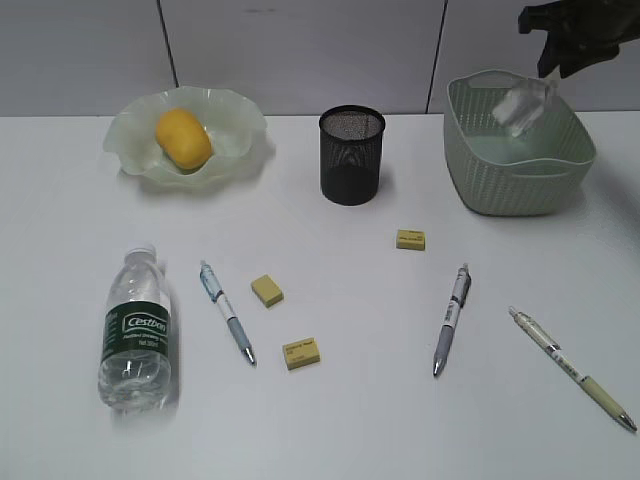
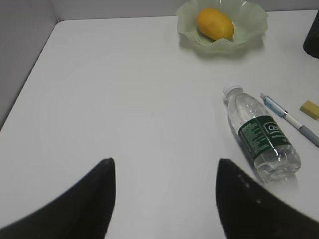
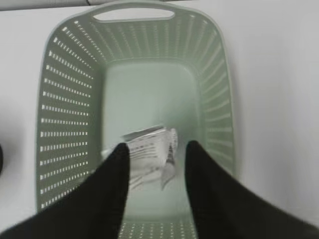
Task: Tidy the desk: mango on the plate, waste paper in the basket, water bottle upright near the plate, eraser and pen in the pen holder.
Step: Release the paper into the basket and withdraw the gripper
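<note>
Where the waste paper (image 3: pixel 149 157) shows in the right wrist view, it sits between the two dark fingers of the right hand (image 3: pixel 157 149), above the floor of the basket (image 3: pixel 70 99); the fingers stand a little apart, and whether they grip the scrap or it hangs loose, I cannot tell. Exterior view: paper (image 1: pixel 522 104) blurred, at the basket's (image 1: pixel 520 185) mouth, right hand (image 1: pixel 545 70) just above it at the top right corner. Basket at the far right of the worktop (image 1: pixel 350 420). Pen holder (image 1: pixel 352 155) upright near the far middle, nothing visibly sticking out of it. Mango (image 1: pixel 183 138) lies in the plate (image 1: pixel 135 140) at the far left. Water bottle (image 1: pixel 136 330) on its side, near left, cap toward the far edge, well apart from the plate. Three pens flat on the worktop: one just right of the bottle (image 1: pixel 227 312), one right of centre (image 1: pixel 451 320), one at the near right (image 1: pixel 570 368). Three yellow erasers loose: near the first pen (image 1: pixel 266 290), nearer the front (image 1: pixel 303 353), and below the holder to the right (image 1: pixel 410 239). Left hand (image 2: pixel 164 199) hangs over bare worktop with its fingers spread wide, nothing between them; the bottle (image 2: pixel 261 137) lies off to its right.
</note>
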You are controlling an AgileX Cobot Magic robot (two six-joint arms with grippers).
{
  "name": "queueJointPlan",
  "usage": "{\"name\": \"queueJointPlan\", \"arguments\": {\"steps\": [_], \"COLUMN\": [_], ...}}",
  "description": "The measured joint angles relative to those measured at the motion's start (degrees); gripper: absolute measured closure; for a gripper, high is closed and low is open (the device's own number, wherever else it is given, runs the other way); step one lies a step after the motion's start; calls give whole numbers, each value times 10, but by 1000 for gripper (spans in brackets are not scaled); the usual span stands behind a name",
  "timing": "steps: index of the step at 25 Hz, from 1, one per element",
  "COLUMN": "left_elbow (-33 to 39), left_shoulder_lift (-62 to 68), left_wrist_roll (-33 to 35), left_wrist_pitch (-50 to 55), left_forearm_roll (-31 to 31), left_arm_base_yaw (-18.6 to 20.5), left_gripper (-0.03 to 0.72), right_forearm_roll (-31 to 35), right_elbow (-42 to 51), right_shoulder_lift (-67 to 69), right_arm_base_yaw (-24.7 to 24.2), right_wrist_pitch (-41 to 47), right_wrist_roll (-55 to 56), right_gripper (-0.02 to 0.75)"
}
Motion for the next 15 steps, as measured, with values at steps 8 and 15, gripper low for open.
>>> {"name": "queueJointPlan", "arguments": {"steps": [8, 15], "left_elbow": [0, 0], "left_shoulder_lift": [0, 0], "left_wrist_roll": [0, 0], "left_wrist_pitch": [0, 0], "left_forearm_roll": [0, 0], "left_arm_base_yaw": [0, 0], "left_gripper": [207, 207], "right_forearm_roll": [-18, -1], "right_elbow": [-1, -6], "right_shoulder_lift": [-1, -56], "right_arm_base_yaw": [0, 0], "right_wrist_pitch": [40, 155], "right_wrist_roll": [32, 23], "right_gripper": [110, 156]}}
